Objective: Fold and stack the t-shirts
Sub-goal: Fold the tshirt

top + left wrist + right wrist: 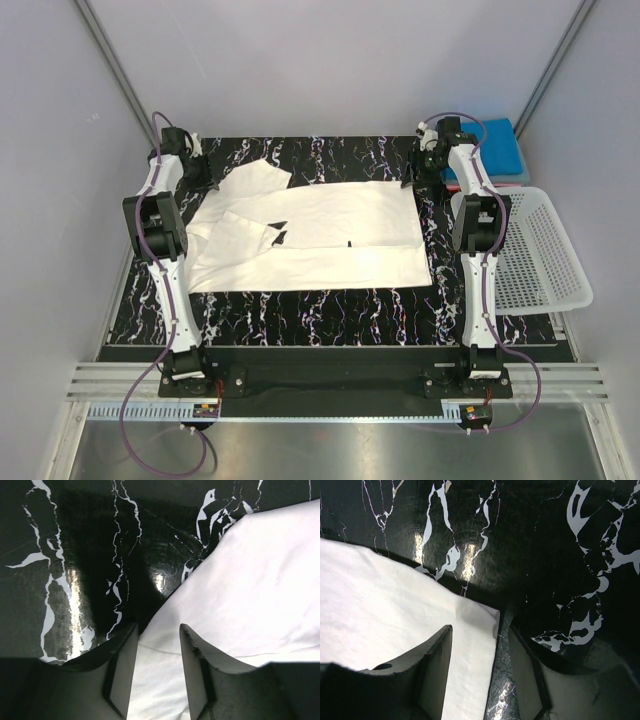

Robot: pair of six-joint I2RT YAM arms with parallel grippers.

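Two claws are working the white tee [320, 235]: L claw [159, 630] is straddling its edge, jaws apart; R claw [480, 630] is straddling a corner, also released.

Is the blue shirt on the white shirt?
No, the blue shirt lies in the far corner, apart from the white shirt.
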